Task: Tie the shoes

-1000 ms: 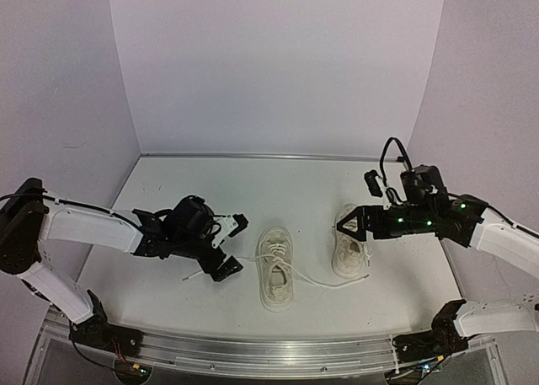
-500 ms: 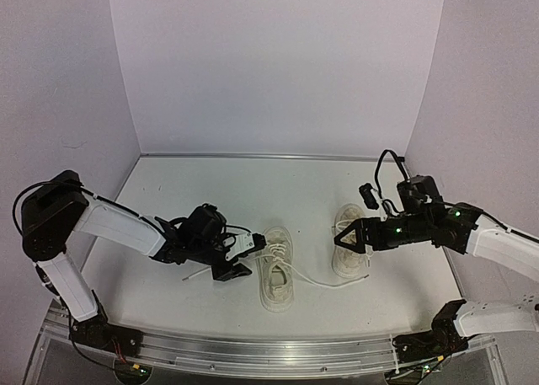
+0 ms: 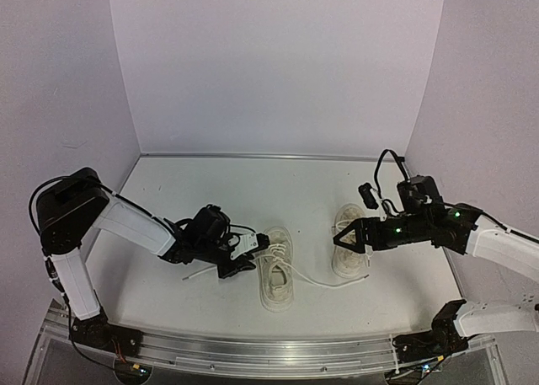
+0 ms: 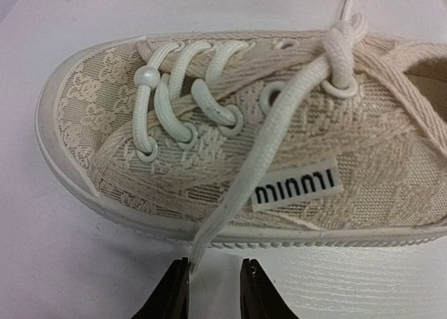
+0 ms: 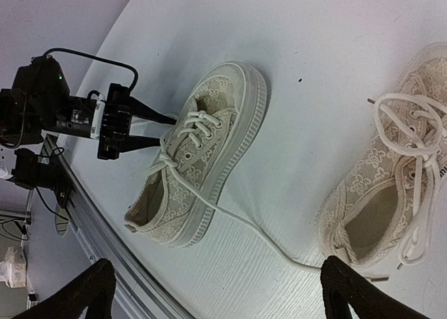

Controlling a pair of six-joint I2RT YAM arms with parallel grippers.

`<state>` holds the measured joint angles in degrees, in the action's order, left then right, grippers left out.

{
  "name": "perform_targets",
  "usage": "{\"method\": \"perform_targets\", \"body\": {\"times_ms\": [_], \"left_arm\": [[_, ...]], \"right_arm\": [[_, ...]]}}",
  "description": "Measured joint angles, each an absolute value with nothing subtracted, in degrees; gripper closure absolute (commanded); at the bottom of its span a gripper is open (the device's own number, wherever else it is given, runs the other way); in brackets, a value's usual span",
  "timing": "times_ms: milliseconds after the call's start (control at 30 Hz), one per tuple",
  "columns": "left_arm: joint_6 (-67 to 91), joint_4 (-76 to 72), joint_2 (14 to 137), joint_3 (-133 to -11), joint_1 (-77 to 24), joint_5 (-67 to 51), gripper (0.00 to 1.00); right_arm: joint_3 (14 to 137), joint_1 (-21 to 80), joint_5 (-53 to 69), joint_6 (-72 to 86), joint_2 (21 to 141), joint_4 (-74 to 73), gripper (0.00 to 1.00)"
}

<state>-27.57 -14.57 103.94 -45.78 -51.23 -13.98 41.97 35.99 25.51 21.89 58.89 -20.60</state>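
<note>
Cream lace-patterned shoes (image 3: 275, 271) lie on the table (image 3: 194, 183), lower centre, one tied in a bow, the other untied, its thin white laces trailing. My left gripper (image 4: 214, 271), jaws barely apart, has a lace end (image 4: 200, 243) at its mouth; my right gripper (image 5: 216, 270) gapes empty.

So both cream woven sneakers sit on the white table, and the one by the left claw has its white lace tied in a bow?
Not tied: the left wrist view shows the white lace of that cream woven sneaker lying loose, one end trailing over its side to the left gripper. The rest is right.
</note>
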Motion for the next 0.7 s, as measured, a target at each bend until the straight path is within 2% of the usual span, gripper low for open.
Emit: {"method": "perform_targets", "body": {"times_ms": [167,200,533,700], "left_arm": [[-27.72,-16.03,104.4,-45.78,-51.16,-13.92,0.99],[-27.38,-16.4,104.4,-45.77,-51.16,-13.86,1.0],[-25.46,-18.1,98.93,-43.97,-51.16,-13.81,1.0],[-23.46,-19.02,94.39,-43.37,-51.14,-15.49,1.0]], "right_arm": [[41.95,35.99,25.63,21.89,58.91,-20.6,0.02],[41.95,35.99,25.63,21.89,58.92,-20.6,0.02],[41.37,35.99,25.99,21.88,60.4,-20.58,0.02],[41.07,35.99,26.33,21.5,61.68,-20.55,0.1]]}}
